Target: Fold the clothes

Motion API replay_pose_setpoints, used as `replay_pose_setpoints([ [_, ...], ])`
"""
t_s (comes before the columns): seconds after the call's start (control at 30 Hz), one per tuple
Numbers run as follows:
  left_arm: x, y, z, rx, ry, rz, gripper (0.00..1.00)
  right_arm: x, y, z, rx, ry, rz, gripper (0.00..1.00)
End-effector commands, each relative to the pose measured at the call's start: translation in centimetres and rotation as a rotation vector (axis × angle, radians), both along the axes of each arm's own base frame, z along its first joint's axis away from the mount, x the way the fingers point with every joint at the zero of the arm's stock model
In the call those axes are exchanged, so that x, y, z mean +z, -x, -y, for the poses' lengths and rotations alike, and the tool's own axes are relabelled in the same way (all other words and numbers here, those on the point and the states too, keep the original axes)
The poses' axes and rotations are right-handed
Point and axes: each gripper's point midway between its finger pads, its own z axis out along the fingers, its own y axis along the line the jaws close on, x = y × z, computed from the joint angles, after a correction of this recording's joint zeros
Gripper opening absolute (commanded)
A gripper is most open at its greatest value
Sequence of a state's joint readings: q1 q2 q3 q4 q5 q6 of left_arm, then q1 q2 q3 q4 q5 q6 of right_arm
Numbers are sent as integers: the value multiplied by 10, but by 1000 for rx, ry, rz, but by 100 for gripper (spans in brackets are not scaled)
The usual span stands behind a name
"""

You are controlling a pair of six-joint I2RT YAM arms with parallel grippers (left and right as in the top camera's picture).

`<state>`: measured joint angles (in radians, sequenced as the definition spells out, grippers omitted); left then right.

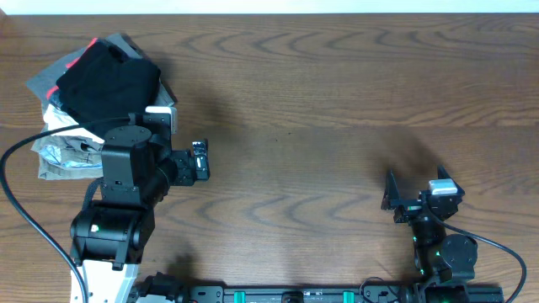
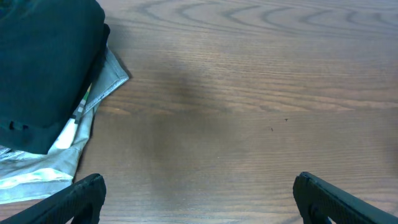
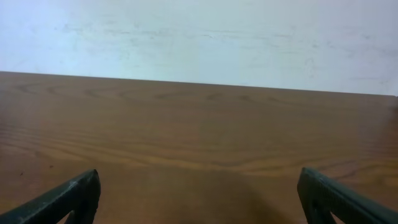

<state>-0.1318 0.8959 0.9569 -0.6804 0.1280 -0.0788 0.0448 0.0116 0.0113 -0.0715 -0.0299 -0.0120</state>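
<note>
The black T-shirt (image 1: 109, 80) lies folded on top of a pile of other garments at the table's far left; no logo shows. It also fills the upper left corner of the left wrist view (image 2: 43, 62). My left gripper (image 1: 200, 160) is open and empty, just right of the pile and apart from the shirt; its two fingertips frame bare wood (image 2: 199, 199). My right gripper (image 1: 415, 189) is open and empty at the near right, far from the shirt, with only table between its fingers (image 3: 199, 199).
Under the black shirt lie folded garments: a grey one with red trim (image 1: 63, 71) and white and grey ones (image 1: 63, 151), whose edge shows in the left wrist view (image 2: 93, 99). A black cable (image 1: 17, 198) loops at the left. A pale wall (image 3: 199, 37) stands beyond the wooden table's (image 1: 337, 101) far edge.
</note>
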Motion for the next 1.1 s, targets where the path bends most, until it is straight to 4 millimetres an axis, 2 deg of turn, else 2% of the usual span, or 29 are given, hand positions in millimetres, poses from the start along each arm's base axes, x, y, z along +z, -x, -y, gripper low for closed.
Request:
replay_pose_setpoints([
  [0.0,-2,1,1,2,10,-6,98,-1,0,-3,13,11,2,99],
  [0.4,1,2,0,2,12,5,98,-1,0,-3,13,11,2,99],
  [0.67,-1,44,-22,69,-42,19,98,-1,0,-3,13,11,2,99],
  [0.83,-22,65,-33,115,-30,100,98,-1,0,-3,13,11,2,99],
  [1.07,-60,73,-39,148,1,275,98,-1,0,-3,13,11,2,99],
])
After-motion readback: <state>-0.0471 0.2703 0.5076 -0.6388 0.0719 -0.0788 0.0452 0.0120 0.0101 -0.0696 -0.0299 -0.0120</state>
